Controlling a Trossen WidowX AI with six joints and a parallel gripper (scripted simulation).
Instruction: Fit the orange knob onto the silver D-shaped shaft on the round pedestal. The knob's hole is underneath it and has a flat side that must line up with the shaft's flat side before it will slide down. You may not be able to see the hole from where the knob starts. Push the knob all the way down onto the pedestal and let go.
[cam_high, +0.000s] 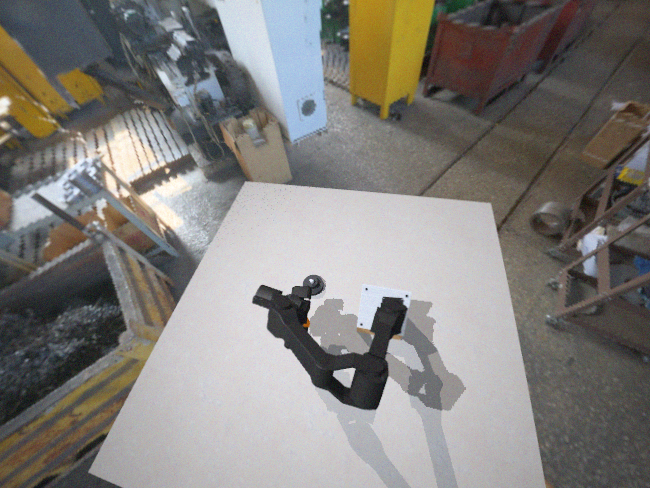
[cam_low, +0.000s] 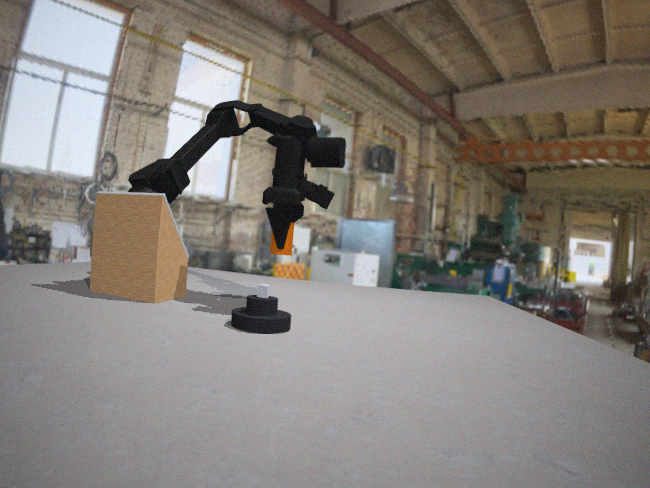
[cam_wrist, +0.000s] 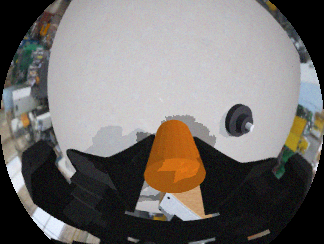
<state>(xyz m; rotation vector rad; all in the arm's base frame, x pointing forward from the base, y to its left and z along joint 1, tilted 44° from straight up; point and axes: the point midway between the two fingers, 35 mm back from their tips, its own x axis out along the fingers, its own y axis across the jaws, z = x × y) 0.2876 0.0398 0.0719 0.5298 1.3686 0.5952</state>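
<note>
Open air separates the orange knob (cam_low: 281, 242), clamped in the pincer (cam_low: 281, 231), from the silver shaft (cam_low: 263, 290) below; nothing stands in that gap. The round pedestal (cam_low: 260, 319) sits alone on the worktop (cam_low: 367, 378), with bare surface all round it in the wrist view (its near side especially). The only bulky obstacle is the wooden base block (cam_low: 133, 246), off to one side and well apart.
</note>
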